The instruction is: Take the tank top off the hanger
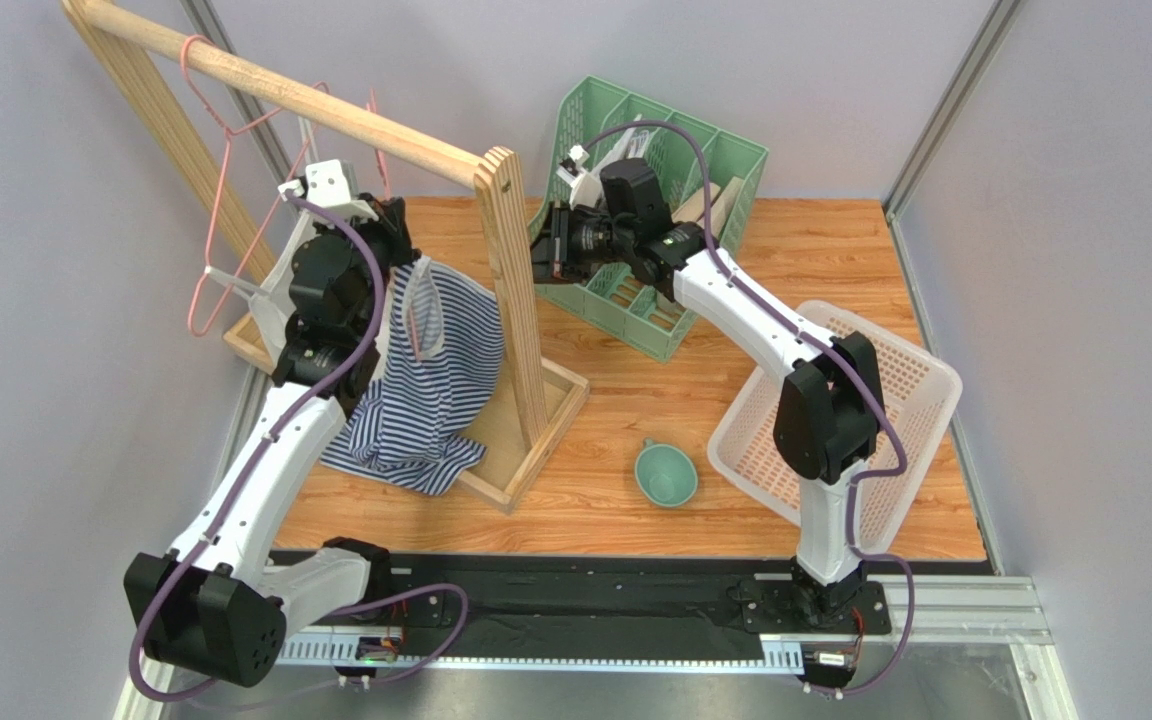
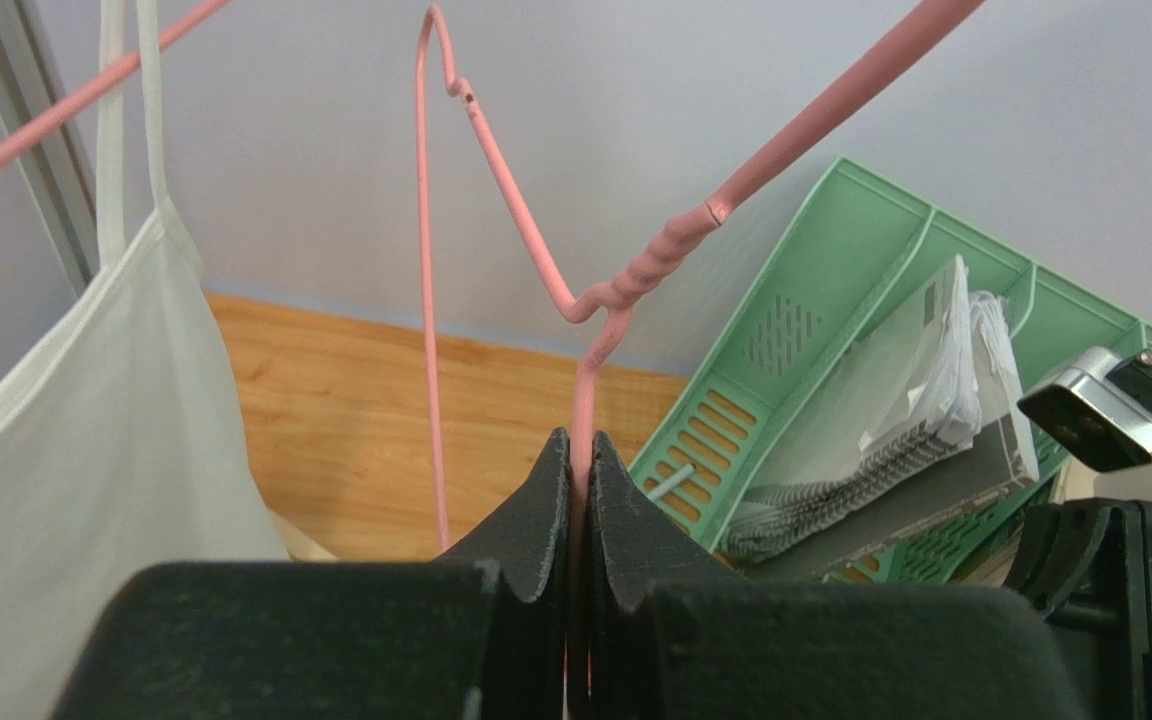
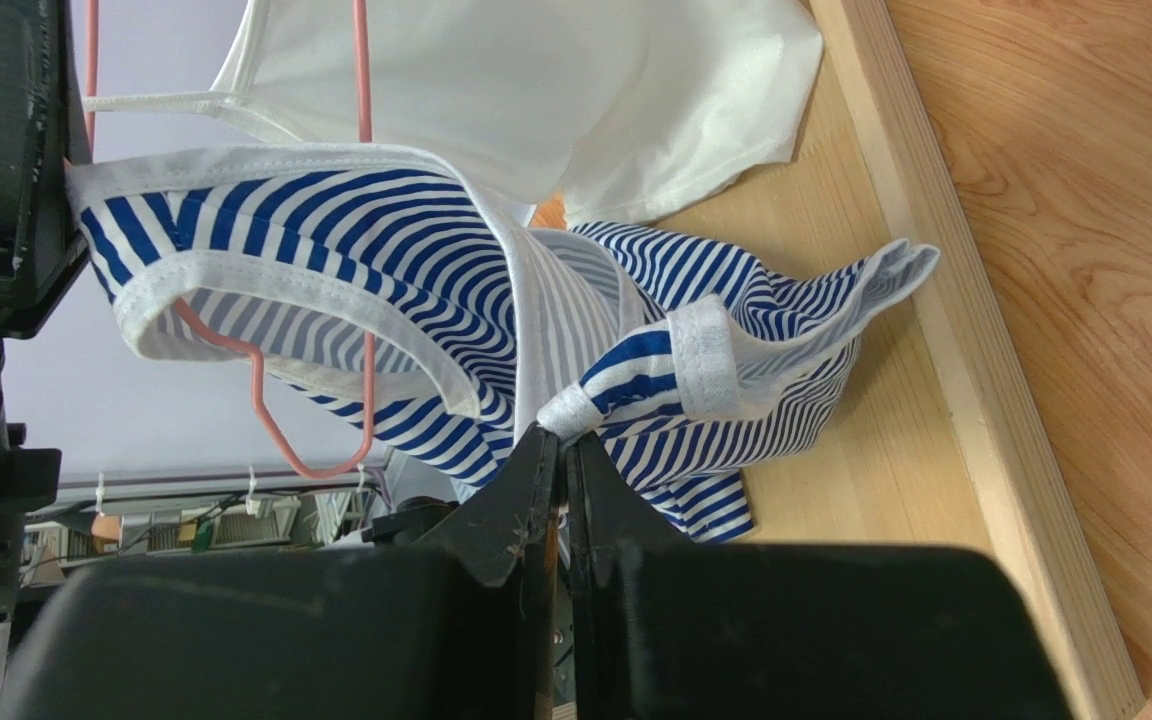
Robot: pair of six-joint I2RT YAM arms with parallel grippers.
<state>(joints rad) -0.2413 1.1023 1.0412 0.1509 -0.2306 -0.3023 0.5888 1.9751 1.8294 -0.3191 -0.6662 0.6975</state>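
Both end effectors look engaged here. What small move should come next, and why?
Likely the left end effector should draw the pink hanger out of the striped tank top while the right end effector holds the top still. The right is shut on the top's white-edged band, the left is shut on the hanger's neck, and the garment is on the wire, not yet freed.
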